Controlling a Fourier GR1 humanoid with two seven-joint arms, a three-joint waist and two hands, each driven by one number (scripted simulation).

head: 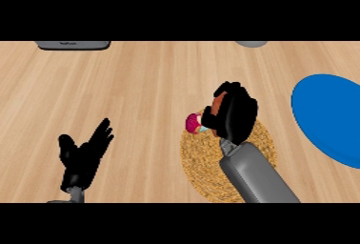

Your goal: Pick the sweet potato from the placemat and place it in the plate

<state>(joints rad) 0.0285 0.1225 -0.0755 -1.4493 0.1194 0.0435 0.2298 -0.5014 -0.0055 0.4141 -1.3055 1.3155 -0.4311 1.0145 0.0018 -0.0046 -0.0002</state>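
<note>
Grab step: right hand (232, 114) is curled around the reddish-orange sweet potato (219, 101) over the round woven straw placemat (211, 167). Next, I'd guess, lift and carry right to the blue round plate (330, 114). Left hand (83, 155) rests spread.

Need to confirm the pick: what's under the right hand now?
The right hand curls over the sweet potato, above the woven placemat. A pink object peeks out beside it. Most of the sweet potato is covered.
</note>
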